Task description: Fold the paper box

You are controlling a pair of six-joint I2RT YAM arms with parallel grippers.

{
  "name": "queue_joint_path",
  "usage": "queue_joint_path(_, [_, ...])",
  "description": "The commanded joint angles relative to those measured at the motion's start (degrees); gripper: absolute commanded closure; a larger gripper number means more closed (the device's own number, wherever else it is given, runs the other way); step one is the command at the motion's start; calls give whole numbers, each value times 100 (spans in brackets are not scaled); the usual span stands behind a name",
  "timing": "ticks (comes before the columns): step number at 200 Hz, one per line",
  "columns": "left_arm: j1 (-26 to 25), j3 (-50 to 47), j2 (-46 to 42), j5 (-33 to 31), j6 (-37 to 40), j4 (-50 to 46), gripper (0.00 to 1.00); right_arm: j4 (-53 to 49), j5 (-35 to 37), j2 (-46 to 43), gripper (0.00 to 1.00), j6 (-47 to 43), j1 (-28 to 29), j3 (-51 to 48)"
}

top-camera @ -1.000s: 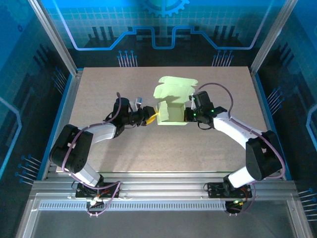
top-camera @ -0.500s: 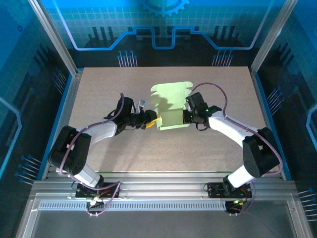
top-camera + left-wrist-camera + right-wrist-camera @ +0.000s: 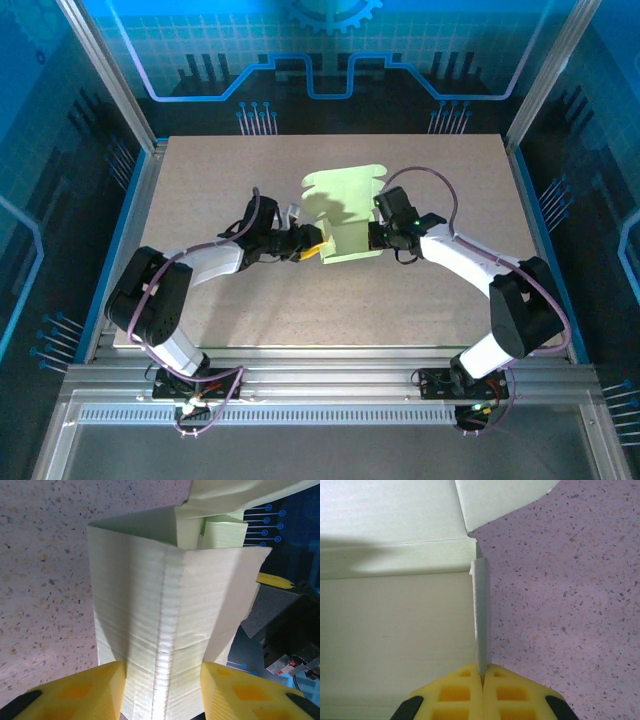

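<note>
The paper box [image 3: 340,200] is pale lime-green card, partly folded, in the middle of the table between both arms. In the left wrist view a creased corner of the paper box [image 3: 165,580] runs up between the yellow fingers [image 3: 75,695], which are part open, so my left gripper [image 3: 162,669] is not shut on it. My left gripper [image 3: 312,247] meets the box from the left. My right gripper [image 3: 372,235] is at the box's right side. In the right wrist view, the right gripper [image 3: 481,672] is shut on a thin upright edge of the paper box [image 3: 395,615].
The speckled beige table [image 3: 300,300] has free surface in front of the box and to both sides. An aluminium rail [image 3: 320,375] runs along the near edge, and blue panelled walls [image 3: 90,180] enclose the table.
The box's rear flap has swung left and its front section looks flatter. My left gripper has pushed right, onto the box's left corner. The right gripper has stayed in about the same place, still pinching the card.
</note>
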Motion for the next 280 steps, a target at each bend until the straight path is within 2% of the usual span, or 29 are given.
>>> queue_joint_path(1, [-81,165,125,-2,-109,129,57,-43,-2,102,100,-24,120,179])
queue_joint_path(85, [-163,269,277,-79,-71,107,49,-56,60,222,100,-13,249,230])
queue_joint_path(208, [-415,785,694,-858,704,-1175,66,91,-15,-54,100,203,394,118])
queue_joint_path(280, [-510,931,1165,-1120,873,-1395,72,201,-336,107,100,316,355,88])
